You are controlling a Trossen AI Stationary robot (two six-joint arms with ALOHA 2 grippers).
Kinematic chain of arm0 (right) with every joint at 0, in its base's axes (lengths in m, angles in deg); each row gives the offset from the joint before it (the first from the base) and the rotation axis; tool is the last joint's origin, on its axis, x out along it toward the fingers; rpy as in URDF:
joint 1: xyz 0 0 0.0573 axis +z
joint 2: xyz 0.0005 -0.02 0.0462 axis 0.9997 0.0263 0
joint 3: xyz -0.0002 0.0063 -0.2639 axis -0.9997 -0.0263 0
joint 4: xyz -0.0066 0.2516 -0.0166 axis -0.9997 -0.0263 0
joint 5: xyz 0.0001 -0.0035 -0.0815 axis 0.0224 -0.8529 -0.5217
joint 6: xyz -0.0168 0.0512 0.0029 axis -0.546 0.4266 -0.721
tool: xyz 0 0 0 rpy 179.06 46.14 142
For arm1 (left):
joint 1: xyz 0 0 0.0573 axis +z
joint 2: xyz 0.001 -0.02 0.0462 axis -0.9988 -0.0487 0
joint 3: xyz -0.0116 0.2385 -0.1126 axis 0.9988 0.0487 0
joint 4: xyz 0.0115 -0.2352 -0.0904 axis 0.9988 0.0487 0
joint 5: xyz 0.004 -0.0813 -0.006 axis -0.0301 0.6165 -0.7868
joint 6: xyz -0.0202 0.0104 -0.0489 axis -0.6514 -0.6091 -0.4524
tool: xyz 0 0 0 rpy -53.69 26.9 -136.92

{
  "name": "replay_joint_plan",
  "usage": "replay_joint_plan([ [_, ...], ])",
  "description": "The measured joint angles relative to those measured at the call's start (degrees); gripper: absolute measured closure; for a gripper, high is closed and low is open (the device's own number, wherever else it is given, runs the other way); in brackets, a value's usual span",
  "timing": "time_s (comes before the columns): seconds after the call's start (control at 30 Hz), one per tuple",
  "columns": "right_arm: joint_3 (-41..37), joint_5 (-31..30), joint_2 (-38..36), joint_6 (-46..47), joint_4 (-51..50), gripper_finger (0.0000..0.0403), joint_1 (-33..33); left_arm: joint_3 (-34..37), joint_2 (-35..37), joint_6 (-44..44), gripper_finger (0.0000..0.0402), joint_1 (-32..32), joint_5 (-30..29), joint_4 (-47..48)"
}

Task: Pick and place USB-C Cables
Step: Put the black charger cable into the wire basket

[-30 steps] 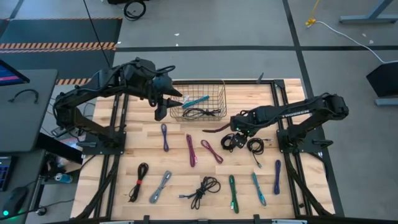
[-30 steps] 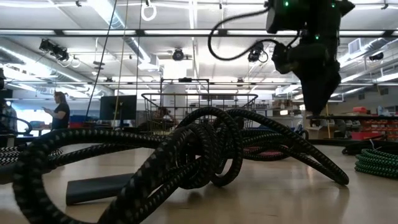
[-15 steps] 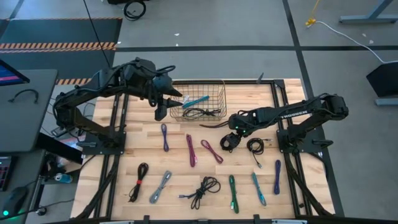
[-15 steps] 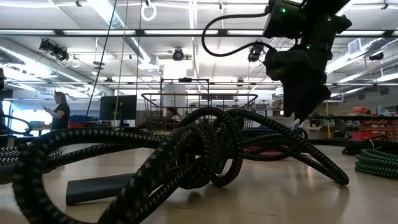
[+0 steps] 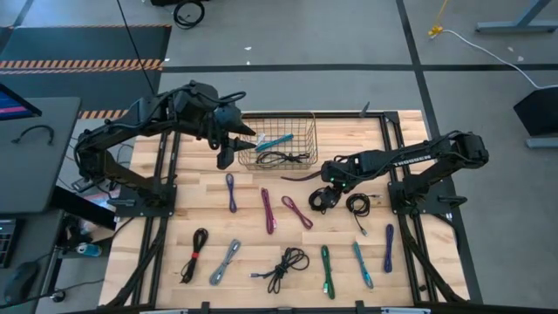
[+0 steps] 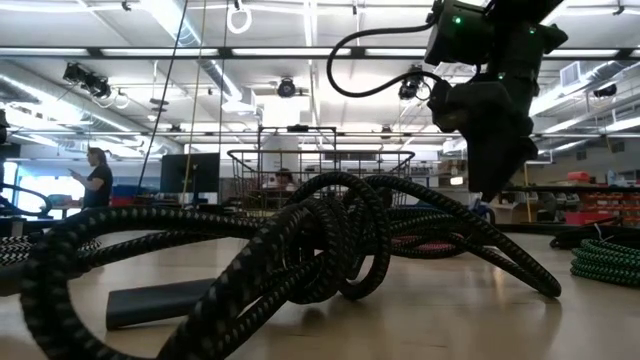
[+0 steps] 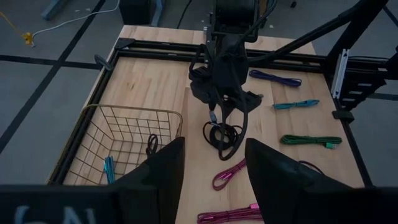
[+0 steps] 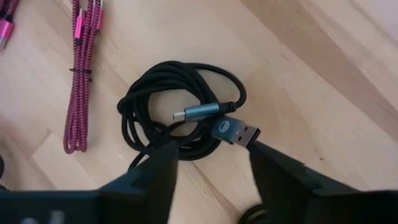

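Hovering right tool (image 8: 211,163), fingers spread, over coiled black braided cable (image 8: 180,112) at tabletop's three o'clock; best straddle the bundle's thickest strands.

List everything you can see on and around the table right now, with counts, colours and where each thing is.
Wire basket: one, metal, far middle of the table.
Cables in the basket: two, teal and black.
Purple cables: two, one middle-left, one near right.
Magenta cables: two, side by side mid-table.
Black cables on the table: four, two coils at middle-right, one with a red tie near left, one near middle.
Grey cable: one, near left.
Green cable: one, near right.
Teal cable: one, beside the green.
Person: one, far background.
Left gripper: fingers open, by the basket's left side.
Right gripper: fingers open, over a black coil.
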Motion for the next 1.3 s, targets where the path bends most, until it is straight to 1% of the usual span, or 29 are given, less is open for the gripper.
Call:
replay_joint_plan([
  [0.17,0.0,1.0,0.0,-0.1,0.0,0.0311,0.0,0.0,0.0,0.0,0.0228,0.0,0.0,0.0],
  [0.27,0.0,-0.1,0.0,-0.1,0.7,0.0379,0.0,0.0,0.0,0.0,0.0228,0.0,0.0,0.0],
  [0.3,0.0,-0.8,0.0,0.2,1.2,0.0390,0.0,0.0,0.0,0.0,0.0228,0.0,0.0,0.0],
  [0.33,0.0,-1.2,0.0,0.9,1.6,0.0393,0.0,0.0,0.0,0.0,0.0228,0.0,0.0,0.0],
  [0.37,0.0,-1.3,0.0,1.7,1.8,0.0388,0.0,0.0,0.0,0.0,0.0228,0.0,0.0,0.0],
  [0.43,0.0,-0.9,0.0,3.0,1.9,0.0362,-0.2,0.0,0.0,-0.1,0.0228,0.0,0.0,0.0],
  [0.53,0.0,-0.1,0.0,3.9,2.7,0.0312,-0.1,0.0,0.0,-0.1,0.0228,0.0,0.0,0.0],
  [0.7,0.0,-0.4,0.0,5.6,2.6,0.0225,1.1,0.0,0.0,-0.1,0.0228,0.0,0.0,0.0],
  [0.83,0.0,-2.3,0.0,4.9,2.5,0.0173,1.5,0.0,0.0,-0.1,0.0228,0.0,0.0,0.0],
  [0.9,0.0,-2.8,0.0,4.4,2.5,0.0158,1.5,0.0,0.0,-0.1,0.0228,0.0,0.0,0.0],
  [1.0,0.0,-2.8,0.0,4.5,2.5,0.0146,1.5,0.0,0.0,-0.1,0.0228,0.0,0.0,0.0],
  [1.1,0.0,-1.8,0.0,4.3,1.9,0.0144,1.5,0.0,0.0,-0.1,0.0228,0.0,0.0,0.0],
  [1.2,0.0,-0.9,0.0,4.3,-1.4,0.0146,1.5,0.0,0.0,-0.1,0.0228,0.0,0.0,0.0],
  [1.3,0.0,2.6,0.0,5.5,-4.3,0.0146,1.5,0.0,0.0,-0.1,0.0228,0.0,0.0,0.0],
])
